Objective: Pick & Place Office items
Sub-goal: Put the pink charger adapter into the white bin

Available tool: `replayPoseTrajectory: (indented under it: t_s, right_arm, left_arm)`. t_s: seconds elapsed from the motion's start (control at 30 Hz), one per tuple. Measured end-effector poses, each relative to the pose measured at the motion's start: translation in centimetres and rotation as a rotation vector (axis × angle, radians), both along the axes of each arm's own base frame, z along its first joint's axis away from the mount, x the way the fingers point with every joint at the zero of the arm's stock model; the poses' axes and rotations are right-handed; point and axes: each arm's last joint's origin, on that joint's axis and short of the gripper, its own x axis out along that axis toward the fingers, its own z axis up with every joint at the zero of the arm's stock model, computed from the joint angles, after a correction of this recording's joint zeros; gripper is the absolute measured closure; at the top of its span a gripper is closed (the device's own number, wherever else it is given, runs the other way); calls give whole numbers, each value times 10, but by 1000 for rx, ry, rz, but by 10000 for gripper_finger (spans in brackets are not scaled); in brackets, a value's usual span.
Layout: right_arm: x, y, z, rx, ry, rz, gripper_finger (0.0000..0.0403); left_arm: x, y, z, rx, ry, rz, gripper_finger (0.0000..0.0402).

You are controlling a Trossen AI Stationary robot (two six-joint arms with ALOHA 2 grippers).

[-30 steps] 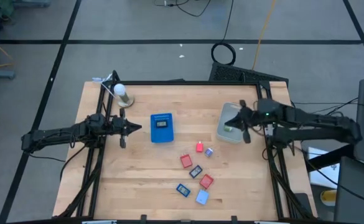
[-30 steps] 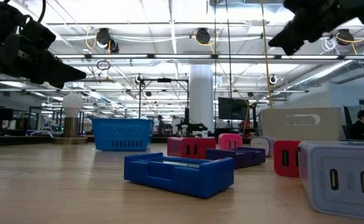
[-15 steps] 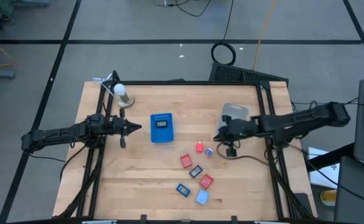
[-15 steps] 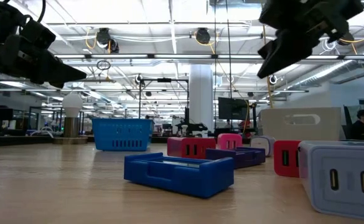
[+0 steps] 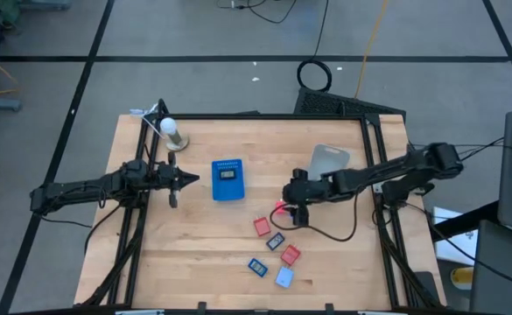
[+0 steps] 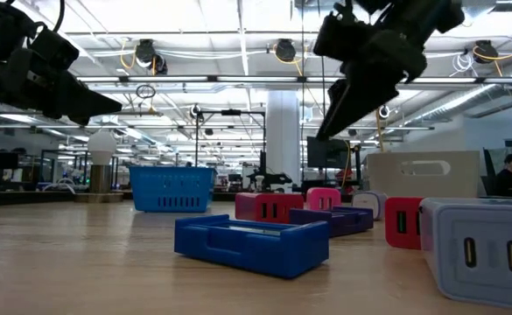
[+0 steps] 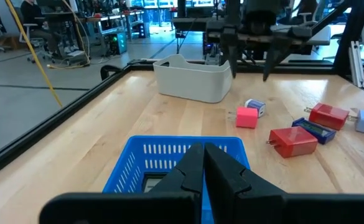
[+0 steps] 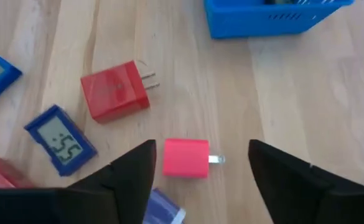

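We see the right gripper (image 8: pixel 200 171) with fingers spread wide, holding nothing, one on each side of the pink charger (image 8: pixel 186 158) below it. The right arm reaches across from the table's right side. The charger lies flat mid-table (prongs toward the grey bin (image 5: pixel 328 160)). The left gripper (image 5: pixel 185 180) waits closed beside the blue basket (image 5: pixel 227 179).

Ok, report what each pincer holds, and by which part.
Nothing held. Right pincer is open above the pink charger; left pincer is shut, empty, beside the blue basket.

Bare wood rings the pink charger (image 8: pixel 186 158), small purple-and-white item nearest.
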Motion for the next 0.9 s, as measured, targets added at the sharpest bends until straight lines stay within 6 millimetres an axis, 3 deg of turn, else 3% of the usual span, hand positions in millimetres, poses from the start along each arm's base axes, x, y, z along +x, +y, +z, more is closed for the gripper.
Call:
replayPoseTrajectory:
  t_s: [0.23,0.63,0.9]
  right_arm:
    - [15,2,-27,-23,42,17,120]
    - [22,2,-55,-41,126,-9,128]
    - [25,3,-61,-36,121,-16,129]
  left_arm:
    - [0,0,0,0,0,0,385]
    - [0,0,0,0,1,0,385]
    - [0,0,0,0,1,0,385]
